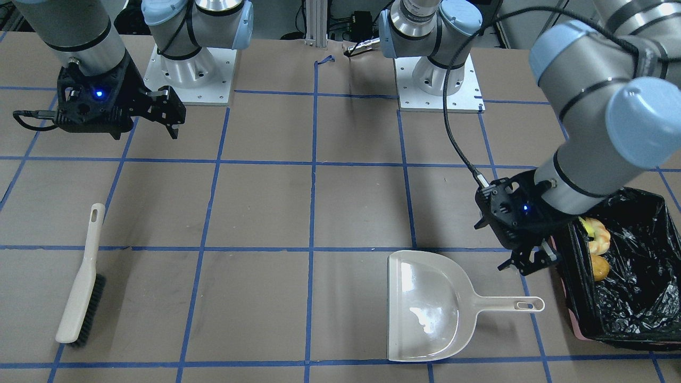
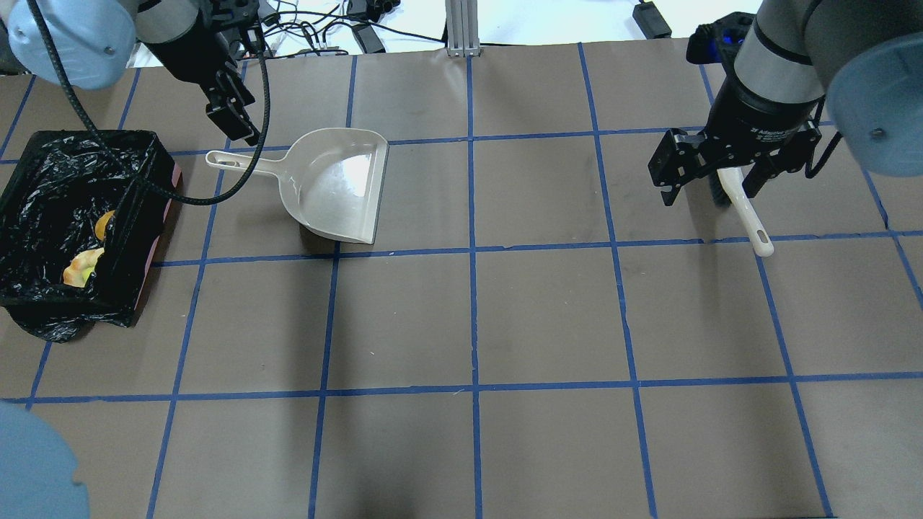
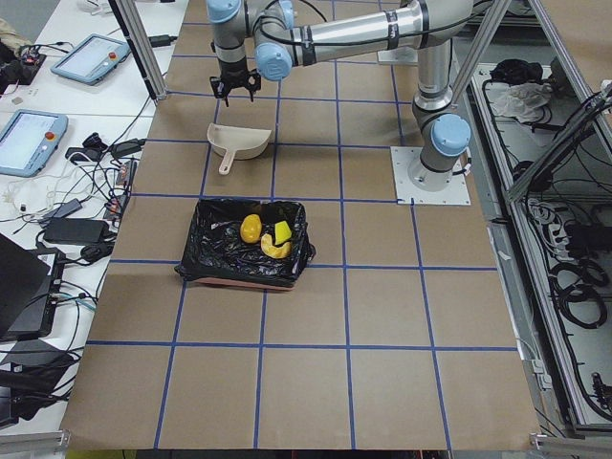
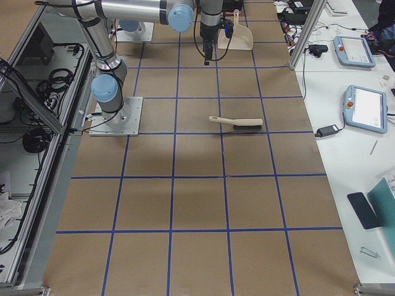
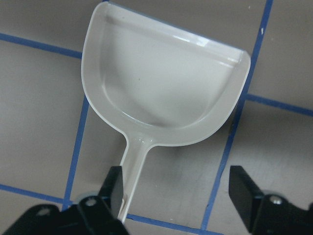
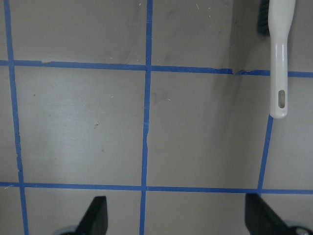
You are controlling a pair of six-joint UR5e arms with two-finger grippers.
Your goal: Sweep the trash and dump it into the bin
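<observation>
The bin (image 1: 646, 324), pinkish with a black bag liner, stands at the table's end on my left. It holds the croissant piece (image 1: 599, 238), the potato-like lump (image 1: 600, 268) and the green sponge wedge (image 3: 283, 231). The cream dustpan (image 1: 431, 306) lies empty on the table beside the bin (image 2: 43, 166). My left gripper (image 1: 526, 262) is open and empty, hovering over the dustpan's handle (image 5: 134, 161). My right gripper (image 2: 710, 189) is open and empty, above the table near the brush (image 2: 744, 210).
The brush (image 1: 82, 282), cream handle with black bristles, lies flat on my right side; its handle end shows in the right wrist view (image 6: 281, 58). Blue tape lines grid the brown table. The arm bases (image 1: 191, 74) stand on the robot's side of the table.
</observation>
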